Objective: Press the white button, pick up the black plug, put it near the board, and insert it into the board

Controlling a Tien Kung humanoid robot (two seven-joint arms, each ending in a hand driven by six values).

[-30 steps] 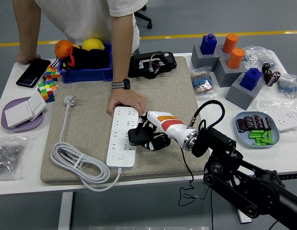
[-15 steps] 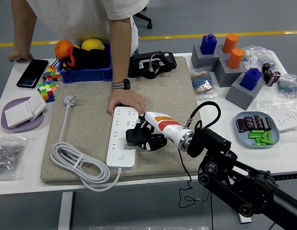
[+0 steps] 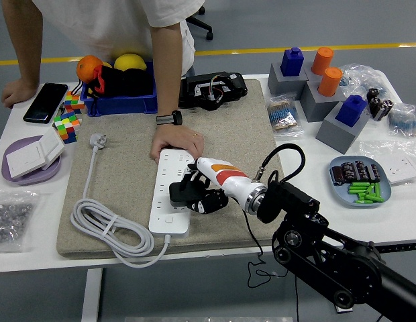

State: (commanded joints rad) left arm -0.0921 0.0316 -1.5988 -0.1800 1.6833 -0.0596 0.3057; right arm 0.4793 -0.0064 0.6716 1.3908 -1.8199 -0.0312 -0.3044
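Now the right hand point(image 3: 202, 192) was gripping the black plug point(image 3: 183, 193) right over the white board point(image 3: 172, 190) in the middle of the table point(image 3: 275, 228), held at its far end by a person's hand point(image 3: 173, 142), but pushing it in looked not yet done.

Right arm extended in from the lower right, hand closed in a grasp.
The black jointed right arm point(image 3: 342, 261) runs diagonally up-left from the bottom-right corner, ending in a silver wrist ring and a white forearm shell with orange and red stripes point(image 3: 225, 178). The black five-fingered right hand point(image 3: 198, 194) has its fingers curled around a black plug point(image 3: 181, 193), palm facing left. Left arm out of frame.
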